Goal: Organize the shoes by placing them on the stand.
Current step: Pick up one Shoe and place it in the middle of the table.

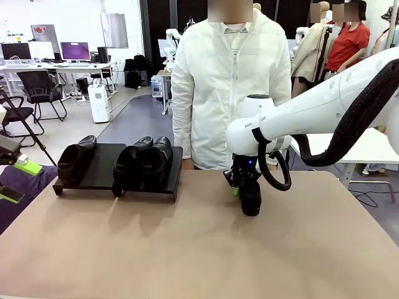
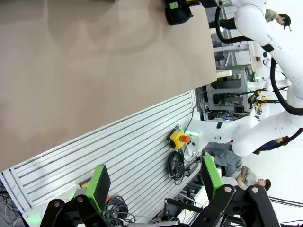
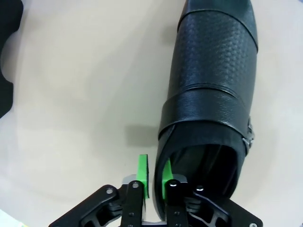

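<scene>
Black leather loafer [image 3: 213, 85]: right tool [image 3: 154, 177] pinching its collar wall; toe pointing away from tool; matte-black flat-topped stand [image 1: 93, 177] lies leftward.

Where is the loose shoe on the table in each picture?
Front view: the shoe is right of centre, under the right pincer.
Left wrist view: top edge, near the table corner.
Right wrist view: upper right, large.
Shared landmark: the tan table.

Tan table [image 1: 124, 249] is loaded with black stand [image 1: 100, 180] at far left and one shoe [image 1: 250, 198] right of centre.
</scene>
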`<action>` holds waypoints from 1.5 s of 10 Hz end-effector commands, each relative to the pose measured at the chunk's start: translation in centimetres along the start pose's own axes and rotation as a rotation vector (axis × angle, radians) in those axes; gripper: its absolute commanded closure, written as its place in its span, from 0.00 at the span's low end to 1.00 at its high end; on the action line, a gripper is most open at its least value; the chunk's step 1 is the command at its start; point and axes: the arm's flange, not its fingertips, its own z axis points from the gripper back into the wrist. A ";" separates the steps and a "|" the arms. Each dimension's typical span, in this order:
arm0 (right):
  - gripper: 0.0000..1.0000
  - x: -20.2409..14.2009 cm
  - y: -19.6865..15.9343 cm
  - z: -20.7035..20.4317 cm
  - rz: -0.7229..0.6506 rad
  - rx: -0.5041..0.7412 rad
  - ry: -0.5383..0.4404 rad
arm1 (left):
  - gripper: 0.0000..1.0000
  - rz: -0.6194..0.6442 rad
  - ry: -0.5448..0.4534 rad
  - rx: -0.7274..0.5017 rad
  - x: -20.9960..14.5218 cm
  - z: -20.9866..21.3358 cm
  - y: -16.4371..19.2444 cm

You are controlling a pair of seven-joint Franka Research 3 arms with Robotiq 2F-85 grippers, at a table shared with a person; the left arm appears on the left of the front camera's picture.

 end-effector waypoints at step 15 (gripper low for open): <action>1.00 -25.6 1.2 16.5 -0.187 0.003 0.078 | 0.00 0.002 -0.010 -0.020 0.1 0.0 -0.1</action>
